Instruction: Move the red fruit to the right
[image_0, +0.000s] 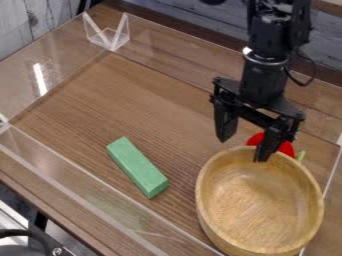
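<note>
The red fruit (269, 142) lies on the wooden table just behind the far rim of the wooden bowl (227, 170), with its green leafy bit (297, 155) to the right. My gripper (254, 128) points straight down over it and is open. One dark finger stands left of the fruit and the other (282, 138) partly covers the fruit's middle. The fruit's lower edge is hidden by the bowl rim, and I cannot tell whether a finger touches the fruit.
A flat green rectangular block (138, 166) lies left of the bowl. Clear acrylic walls (54, 70) fence the table at the left, front and right, with a clear bracket (107, 35) at the back left corner. Cables hang behind the arm.
</note>
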